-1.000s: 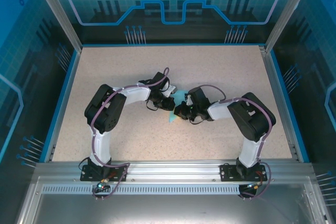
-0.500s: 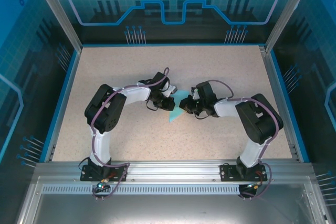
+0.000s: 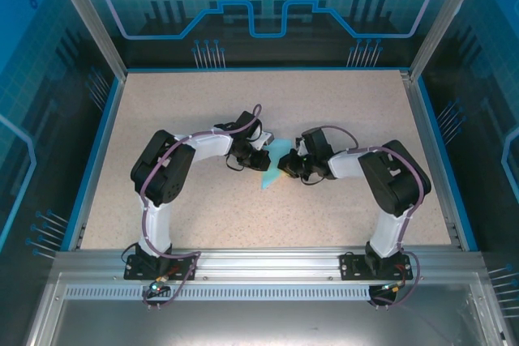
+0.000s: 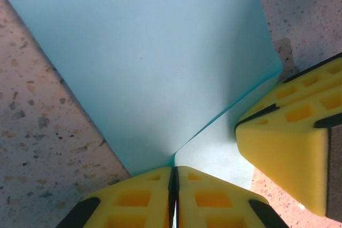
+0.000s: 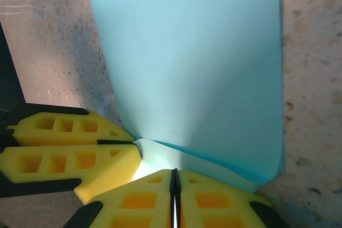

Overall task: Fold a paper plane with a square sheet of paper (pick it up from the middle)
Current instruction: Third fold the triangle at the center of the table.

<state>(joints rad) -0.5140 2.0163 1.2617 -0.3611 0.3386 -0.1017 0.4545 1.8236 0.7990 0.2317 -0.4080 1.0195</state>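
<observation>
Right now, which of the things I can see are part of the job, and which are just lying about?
Part of the job:
- light-cyan paper, partly folded
- left gripper and right gripper, the left holding the paper, the right sliding along the fold

Just there:
- speckled table
- blue enclosure walls
- metal rail in front
These are all fixed fittings.

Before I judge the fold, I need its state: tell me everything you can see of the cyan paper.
The cyan paper is thin, plain and smooth, partly folded: an upper layer curls over a paler lower one. It is mid-table between the arms, tapering to a point toward the near edge. The left gripper is shut on an edge; the right gripper is closed on nothing, sliding along the fold.
</observation>
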